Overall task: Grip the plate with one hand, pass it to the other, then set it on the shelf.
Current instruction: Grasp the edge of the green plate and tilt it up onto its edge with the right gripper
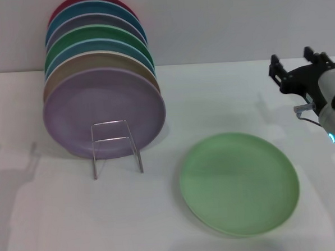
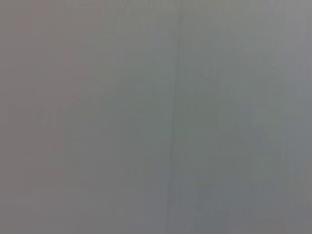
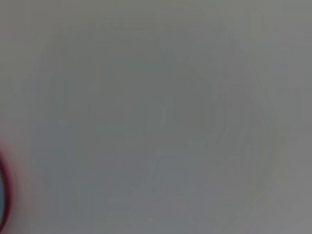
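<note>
The pale mint-green plate [image 1: 239, 183] lies flat on the white table, front right of centre. The shelf [image 1: 116, 146], a thin silver wire rack, stands left of it with several coloured plates [image 1: 100, 78] leaning in it, a lilac plate [image 1: 104, 113] at the front. My right gripper [image 1: 300, 64] hangs above the table at the right edge, behind and to the right of the mint plate, open and empty. My left gripper is out of view. The left wrist view shows only a plain grey surface.
The rack's stack of plates fills the back left. Bare white table lies between the rack and the mint plate and along the front. A curved red and blue plate edge [image 3: 3, 192] shows at the border of the right wrist view.
</note>
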Tool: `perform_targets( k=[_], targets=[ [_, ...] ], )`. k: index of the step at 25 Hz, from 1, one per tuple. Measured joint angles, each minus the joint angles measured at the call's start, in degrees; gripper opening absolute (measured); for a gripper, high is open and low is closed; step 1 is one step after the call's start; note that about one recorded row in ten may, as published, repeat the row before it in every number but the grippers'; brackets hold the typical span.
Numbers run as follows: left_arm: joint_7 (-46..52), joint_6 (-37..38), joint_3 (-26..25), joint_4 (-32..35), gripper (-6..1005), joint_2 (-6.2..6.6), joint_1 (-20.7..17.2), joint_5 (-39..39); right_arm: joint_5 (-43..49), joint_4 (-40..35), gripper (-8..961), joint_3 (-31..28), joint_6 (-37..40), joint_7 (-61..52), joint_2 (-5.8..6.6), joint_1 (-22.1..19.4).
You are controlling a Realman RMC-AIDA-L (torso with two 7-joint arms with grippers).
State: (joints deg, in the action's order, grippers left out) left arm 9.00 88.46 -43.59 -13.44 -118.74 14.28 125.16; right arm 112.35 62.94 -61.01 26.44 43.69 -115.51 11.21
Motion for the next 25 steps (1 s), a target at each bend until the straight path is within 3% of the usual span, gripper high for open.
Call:
perform_targets(
  k=[7,10,11,12,17,25],
  targets=[
    [-0.02,-0.37,-0.04,0.02,803,0.0,0.66,0.02,2.22,7.88,691,-23.25,-38.19,5.41,-3.22,-1.04],
    [-0.03,-0.53,-0.12,0.01,803,0.0,0.94,0.0,8.3,9.25,691,-31.53,-52.24,-0.25,-3.3,1.5],
    [-0.03,-0.53,-0.15,0.0,803,0.0,1.0,0.01,13.32,9.94,690,-35.98,-60.4,-4.87,-3.18,3.81],
    [-0.04,-0.57,-0.2,0.01,803,0.0,1.1,-0.03,13.32,9.94,690,-35.98,-60.4,-4.87,-3.18,3.81],
    [-0.04,-0.93,-0.25,0.06,803,0.0,1.44,-0.1,22.6,12.15,689,-44.72,-77.73,-12.24,-3.29,9.18],
    [-0.04,-0.78,-0.19,-0.48,803,0.0,1.53,-0.08,26.12,13.32,687,-52.74,-94.9,-17.38,-2.29,14.86]
  ],
)
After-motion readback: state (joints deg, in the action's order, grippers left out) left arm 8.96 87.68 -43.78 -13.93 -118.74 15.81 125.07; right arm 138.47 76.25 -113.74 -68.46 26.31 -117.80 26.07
